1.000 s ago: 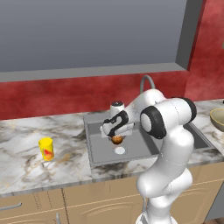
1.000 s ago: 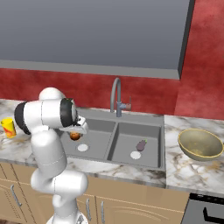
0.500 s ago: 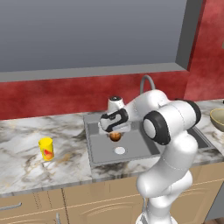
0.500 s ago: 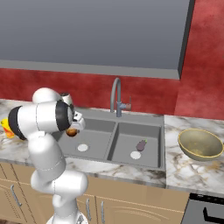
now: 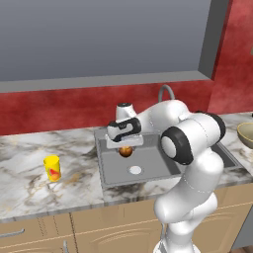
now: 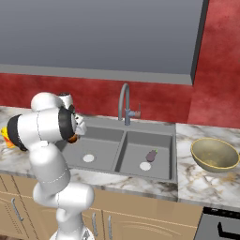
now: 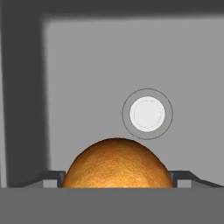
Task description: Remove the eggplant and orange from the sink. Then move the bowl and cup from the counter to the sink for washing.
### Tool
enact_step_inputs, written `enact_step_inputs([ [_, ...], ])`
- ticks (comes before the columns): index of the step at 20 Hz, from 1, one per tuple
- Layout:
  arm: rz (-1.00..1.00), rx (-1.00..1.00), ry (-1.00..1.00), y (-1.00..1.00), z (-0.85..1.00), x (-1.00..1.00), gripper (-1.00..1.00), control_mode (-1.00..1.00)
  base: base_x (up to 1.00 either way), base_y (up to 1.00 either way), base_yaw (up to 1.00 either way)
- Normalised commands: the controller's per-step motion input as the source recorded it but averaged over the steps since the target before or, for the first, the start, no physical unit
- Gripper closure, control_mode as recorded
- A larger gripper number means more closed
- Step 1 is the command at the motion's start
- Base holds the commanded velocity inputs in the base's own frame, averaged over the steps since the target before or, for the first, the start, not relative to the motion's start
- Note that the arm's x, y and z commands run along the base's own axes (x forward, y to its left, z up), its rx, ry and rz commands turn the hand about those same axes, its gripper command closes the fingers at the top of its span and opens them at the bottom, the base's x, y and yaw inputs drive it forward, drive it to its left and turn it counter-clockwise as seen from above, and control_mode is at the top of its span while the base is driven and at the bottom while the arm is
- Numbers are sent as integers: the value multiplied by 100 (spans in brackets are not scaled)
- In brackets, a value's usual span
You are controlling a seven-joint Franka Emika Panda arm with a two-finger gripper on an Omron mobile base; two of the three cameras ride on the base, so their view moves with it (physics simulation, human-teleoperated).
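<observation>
- Gripping the orange [image 7: 117,162]: the tool [image 5: 125,147] has its jaws spread wide around it, one finger tip [image 7: 51,177] at each flank, and the fruit hangs under the hand above the left basin of the sink [image 5: 111,173], clear of the floor.
- Hand view looks down past the orange at the basin floor and its white drain [image 7: 147,113], so the fruit is lifted, not resting.
- Handling, my read: light, firm, round, dull skin with some texture. A ball between flat pads can roll out, so hold across the widest part, as now, and avoid fast swings.
- Eggplant [image 6: 151,155]: small dark piece lying in the right basin just beside that drain. Probably light and smooth; take it across the body, not the stem end.
- Cup [image 5: 52,168] stands upright on the desk, well left of the sink, nearer the front edge. Stiff and light; grip it across the wall.
- Bowl [image 6: 215,154] sits on the desk right of the sink. Wide, so a rim pinch looks like the only option.
- View differences: left base view gives tool, orange and cup; the arm [image 5: 190,143] hides the right basin there. Right base view gives eggplant, whole bowl and the tap [image 6: 124,101], but the arm covers most of the orange.
</observation>
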Motion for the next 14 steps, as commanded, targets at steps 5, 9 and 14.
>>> enact_step_inputs([
  [5,3,0,12,28,20,0,100,-100,0,0,0],
  [9,4,0,13,31,14,0,100,-100,0,0,0],
  [14,4,0,11,29,9,3,100,-100,0,0,0],
])
